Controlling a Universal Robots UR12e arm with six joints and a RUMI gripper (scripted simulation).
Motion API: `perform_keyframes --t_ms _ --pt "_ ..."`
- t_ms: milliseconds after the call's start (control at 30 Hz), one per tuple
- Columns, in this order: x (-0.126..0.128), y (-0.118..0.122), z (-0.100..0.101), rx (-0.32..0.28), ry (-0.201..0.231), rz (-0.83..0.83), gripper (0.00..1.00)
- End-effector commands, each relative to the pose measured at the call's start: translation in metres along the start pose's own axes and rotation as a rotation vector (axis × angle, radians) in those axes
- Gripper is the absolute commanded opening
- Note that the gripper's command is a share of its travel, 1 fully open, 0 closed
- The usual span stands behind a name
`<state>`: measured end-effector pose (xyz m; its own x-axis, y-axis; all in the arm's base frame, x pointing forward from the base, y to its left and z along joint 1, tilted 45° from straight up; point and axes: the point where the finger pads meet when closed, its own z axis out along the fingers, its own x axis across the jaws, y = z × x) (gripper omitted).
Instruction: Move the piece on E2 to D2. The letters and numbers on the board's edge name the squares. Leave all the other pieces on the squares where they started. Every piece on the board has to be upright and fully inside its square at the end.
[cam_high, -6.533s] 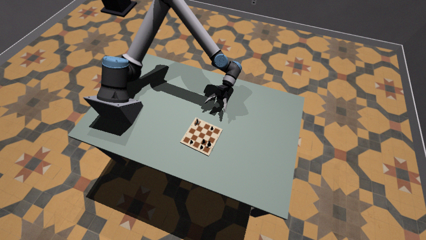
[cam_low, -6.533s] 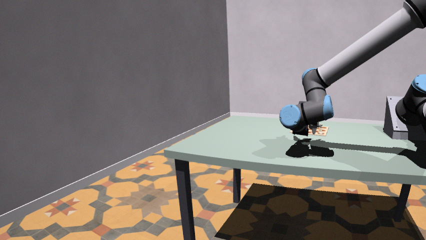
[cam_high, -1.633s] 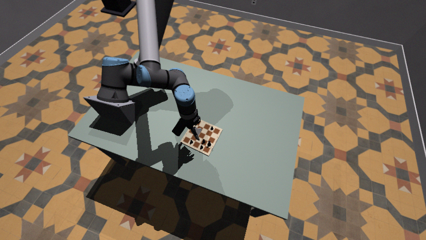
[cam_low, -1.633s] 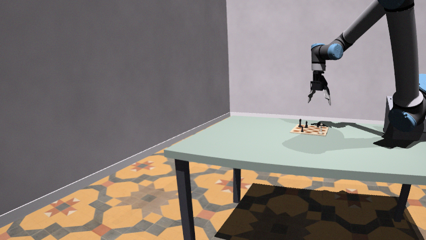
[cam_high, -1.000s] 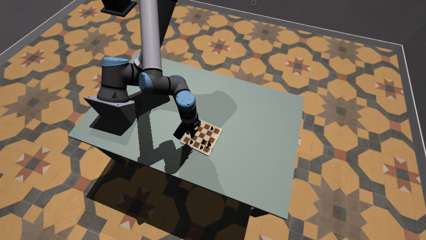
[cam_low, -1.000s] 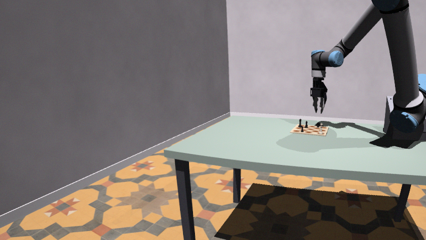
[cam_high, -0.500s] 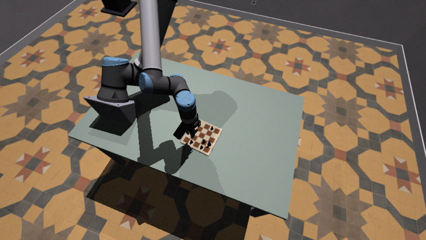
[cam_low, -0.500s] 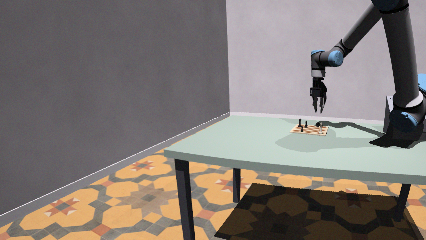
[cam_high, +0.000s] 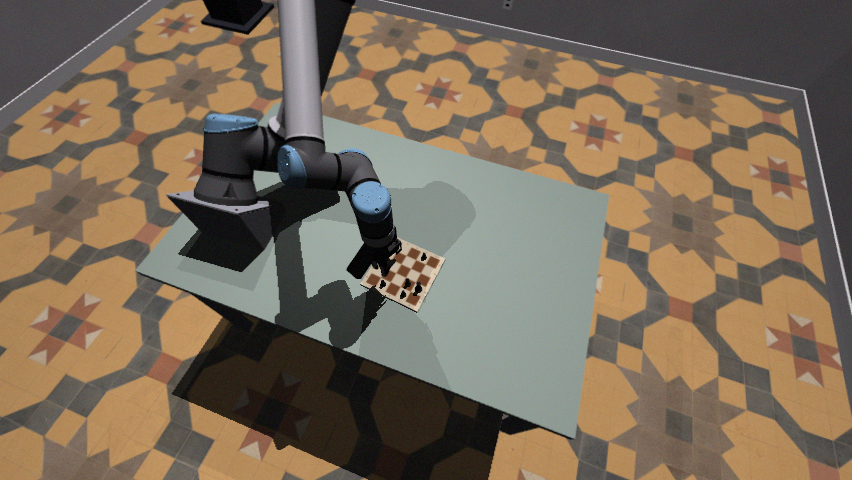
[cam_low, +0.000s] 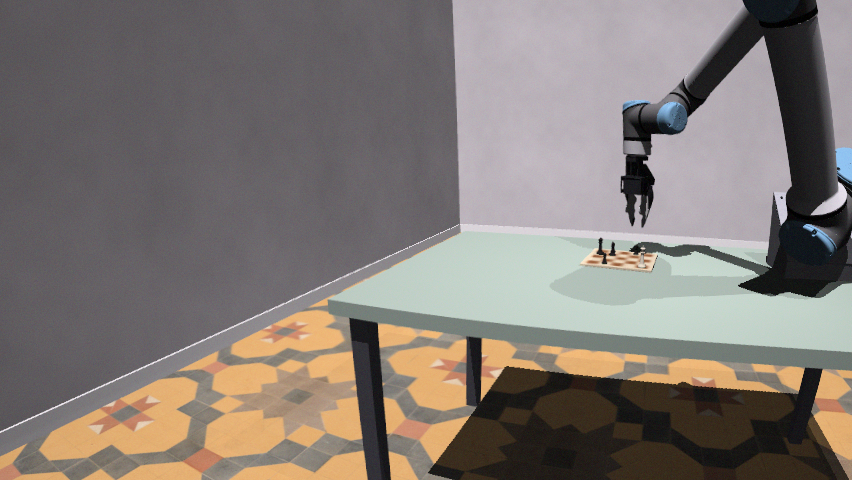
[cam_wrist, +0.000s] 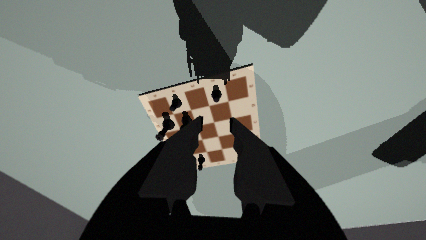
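item: gripper (cam_low: 636, 223), two-jaw. hangs pointing straight down, well above the chessboard (cam_low: 590, 262) and apart from every piece. jaws set to a narrow gap with nothing between them. judged reason: narrow enough to slip down among close-set pieces without knocking a neighbour.

item: chessboard, small, brown and cream squares. lies flat near the middle of the table (cam_low: 476, 298), somewhat nearer the edge where the arm's pedestal (cam_high: 238, 238) stands than the opposite edge. in the wrist view it sits straight ahead between the fingers, so the approach is judged to be lined up over the board but not yet committed to a square.

item: dark pieces, several. one alone near the board's far side (cam_wrist: 216, 93), a cluster along its left side (cam_wrist: 175, 102), one by the near edge (cam_wrist: 200, 161). a pale piece (cam_low: 641, 259) stands at the board corner nearest the pedestal in the exterior view. all appear upright as far as can be told.

item: task piece on e2. still on the board, not lifted. which piece it is cannot be told, because the edge letters and numbers are too small to read.

hidden: the fingers cover the board's near squares in the wrist view. the arm's shadow falls across the board's far edge.
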<state>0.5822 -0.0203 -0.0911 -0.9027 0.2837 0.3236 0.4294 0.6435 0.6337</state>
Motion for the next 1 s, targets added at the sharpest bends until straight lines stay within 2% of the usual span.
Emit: perform_keyframes --t_ms 0,500,967 --pt "-0.001 0.0 0.0 0.0 -0.001 0.0 0.2" --pt "-0.001 0.0 0.014 0.0 -0.001 0.0 0.2" --pt "-0.001 0.0 0.036 0.0 -0.001 0.0 0.2"
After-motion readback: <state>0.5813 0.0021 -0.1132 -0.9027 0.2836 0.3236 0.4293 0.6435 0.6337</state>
